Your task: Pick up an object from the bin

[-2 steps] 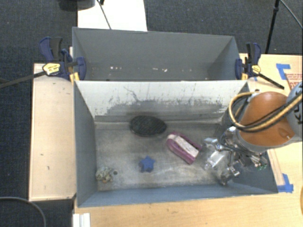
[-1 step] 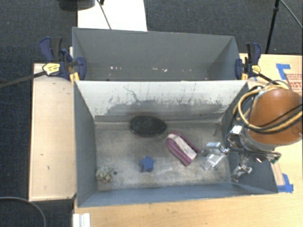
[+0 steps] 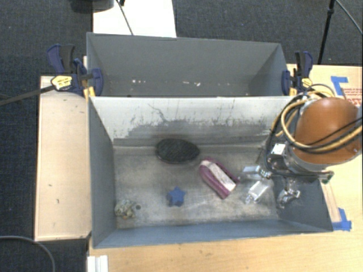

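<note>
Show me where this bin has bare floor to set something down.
Bare floor lies left of the dark oval, above the speckled lump and blue star. Crowded on the right, where the purple pack lies beside the robot's arm.

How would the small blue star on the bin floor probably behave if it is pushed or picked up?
The blue star looks small and flat, so it is probably light and unlikely to roll. Lying low on the bin floor, it may slide rather than tip when pushed. Its stiffness cannot be judged.
</note>
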